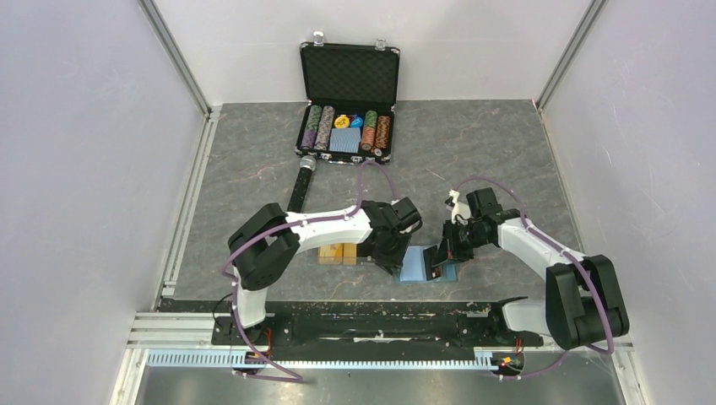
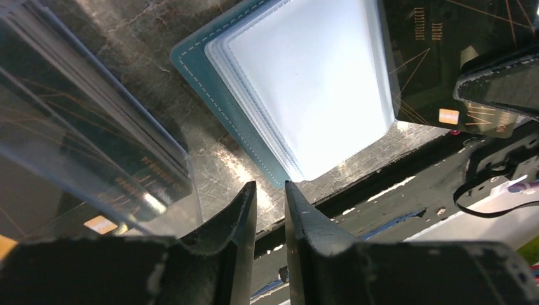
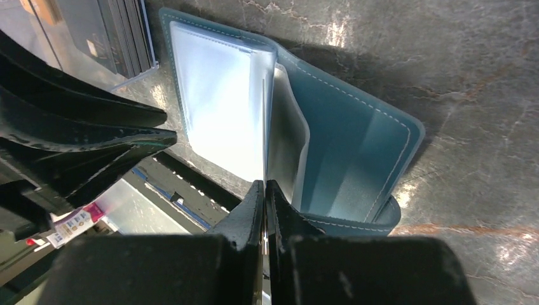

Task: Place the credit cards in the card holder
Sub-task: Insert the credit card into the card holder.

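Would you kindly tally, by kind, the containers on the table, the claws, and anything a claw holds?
Card holder: 1
Chip case: 1
Clear plastic box: 1
Claws, left claw and right claw: 2
Credit card held by right claw: 1
Total: 6

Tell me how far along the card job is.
Done: the holder lies open, and its visible sleeves look empty. In hand: the right gripper is shut on what looks like a card, on edge over the sleeves; the left gripper hangs beside, empty. Left: seating that card, then the cards in the clear box.
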`<state>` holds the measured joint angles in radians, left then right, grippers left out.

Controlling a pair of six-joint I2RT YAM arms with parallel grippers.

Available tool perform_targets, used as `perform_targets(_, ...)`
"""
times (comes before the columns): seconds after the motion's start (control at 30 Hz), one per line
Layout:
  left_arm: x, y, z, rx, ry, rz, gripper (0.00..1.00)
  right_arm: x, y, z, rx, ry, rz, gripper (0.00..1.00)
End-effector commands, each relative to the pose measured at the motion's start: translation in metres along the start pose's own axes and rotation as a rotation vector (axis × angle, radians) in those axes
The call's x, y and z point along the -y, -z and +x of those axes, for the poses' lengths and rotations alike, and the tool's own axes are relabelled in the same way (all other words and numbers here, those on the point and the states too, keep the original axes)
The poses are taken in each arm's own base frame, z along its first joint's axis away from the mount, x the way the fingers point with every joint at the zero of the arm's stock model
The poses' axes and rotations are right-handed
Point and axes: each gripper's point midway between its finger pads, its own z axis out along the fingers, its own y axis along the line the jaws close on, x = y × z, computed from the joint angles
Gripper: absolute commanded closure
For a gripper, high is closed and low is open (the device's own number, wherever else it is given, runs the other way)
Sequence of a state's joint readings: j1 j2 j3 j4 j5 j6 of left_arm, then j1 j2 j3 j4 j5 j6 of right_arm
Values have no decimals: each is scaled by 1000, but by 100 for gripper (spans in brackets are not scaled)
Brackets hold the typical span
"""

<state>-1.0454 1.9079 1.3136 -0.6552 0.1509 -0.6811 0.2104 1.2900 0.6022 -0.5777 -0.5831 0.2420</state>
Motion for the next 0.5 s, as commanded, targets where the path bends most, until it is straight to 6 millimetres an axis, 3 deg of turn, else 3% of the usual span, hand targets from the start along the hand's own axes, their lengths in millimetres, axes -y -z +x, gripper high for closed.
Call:
perform_targets(0.0, -7, -4, -5, 1, -68, -45, 72, -9, 0, -6, 6, 18, -59, 100)
perform_targets(0.47, -18, -17, 1, -47, -109, -114, 75, -11, -13, -12, -34, -62, -110, 100)
